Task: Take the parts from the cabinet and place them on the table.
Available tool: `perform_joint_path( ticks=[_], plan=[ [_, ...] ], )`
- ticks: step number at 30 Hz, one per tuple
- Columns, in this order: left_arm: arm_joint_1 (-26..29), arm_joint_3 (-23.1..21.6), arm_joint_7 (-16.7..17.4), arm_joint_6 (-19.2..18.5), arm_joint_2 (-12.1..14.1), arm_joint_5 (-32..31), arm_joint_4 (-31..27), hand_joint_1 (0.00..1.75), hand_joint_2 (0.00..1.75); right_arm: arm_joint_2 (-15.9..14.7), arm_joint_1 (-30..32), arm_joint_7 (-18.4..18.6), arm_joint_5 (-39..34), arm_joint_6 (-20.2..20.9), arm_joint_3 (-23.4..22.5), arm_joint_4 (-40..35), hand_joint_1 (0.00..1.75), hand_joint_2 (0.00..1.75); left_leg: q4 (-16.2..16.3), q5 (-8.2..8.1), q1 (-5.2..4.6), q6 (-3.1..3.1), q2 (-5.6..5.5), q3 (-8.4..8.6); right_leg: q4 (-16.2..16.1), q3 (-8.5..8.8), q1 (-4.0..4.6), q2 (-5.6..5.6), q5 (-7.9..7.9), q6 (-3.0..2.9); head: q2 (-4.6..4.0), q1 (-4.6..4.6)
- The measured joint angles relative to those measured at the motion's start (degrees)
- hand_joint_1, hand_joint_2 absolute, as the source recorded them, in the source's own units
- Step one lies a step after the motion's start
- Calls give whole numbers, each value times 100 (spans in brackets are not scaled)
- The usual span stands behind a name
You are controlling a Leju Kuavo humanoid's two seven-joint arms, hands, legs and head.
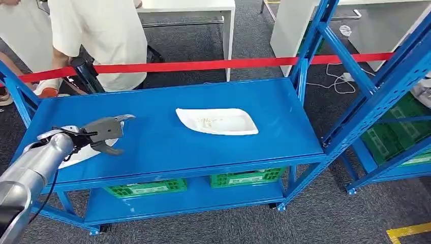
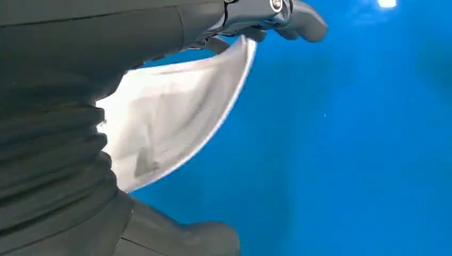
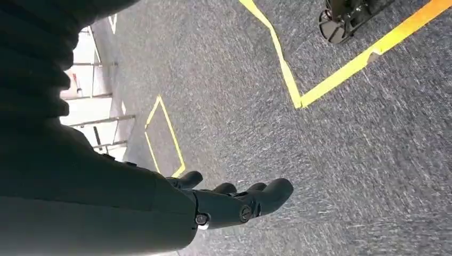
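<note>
My left robot hand (image 1: 104,133) sits over a white part (image 1: 81,154) at the blue shelf's (image 1: 167,137) left front, fingers spread; can't tell if it grips. 2nd white part (image 1: 217,121) lies mid-shelf. Right robot hand (image 3: 234,200) hangs loosely open, holding nothing, above grey carpet (image 3: 346,160) w/ yellow tape lines (image 3: 341,74). Red strap (image 1: 203,65) runs behind the shelf.

Head view looks down from high onto the blue shelf (image 1: 167,137); left wrist view sits close above that same shelf; right wrist view faces the carpet floor (image 3: 330,160).
</note>
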Motion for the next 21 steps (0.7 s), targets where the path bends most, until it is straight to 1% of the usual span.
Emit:
perform_joint_path(
  ticks=[6,8,11,13,17,19,21],
  plan=[
    [3,31,-59,-6,39,30,-9,0,175,0,-2,2,0,0,-22,0,0,175,0,4,0,-4,0,20,4,14,0,-1,0,-1,0,0],
    [2,42,-187,-55,48,120,-22,0,175,0,-3,4,0,2,-26,0,0,175,0,4,0,-5,-1,30,6,25,0,-1,0,-1,0,0],
    [2,128,-480,-38,118,334,-91,0,175,0,-3,2,13,7,-26,0,0,175,1,5,0,-6,-1,42,10,34,0,3,0,-1,0,0],
    [0,201,-527,0,179,420,-127,0,175,0,-2,-2,30,13,-26,0,0,175,1,4,0,-6,0,51,11,40,0,4,0,-2,0,0],
    [10,317,-527,243,284,501,-203,0,175,0,-4,-39,87,35,-26,0,0,175,0,4,0,-6,0,58,16,48,1,2,-1,-3,0,0],
    [30,359,-500,431,356,505,-236,0,175,0,-5,-39,116,57,-26,0,0,175,0,5,0,-7,0,66,17,54,1,1,-2,-4,0,0],
    [71,411,-394,748,409,497,-293,0,175,0,-5,-50,133,68,-26,0,0,175,0,5,0,-7,1,73,17,59,1,1,-2,-4,0,0]
  ],
)
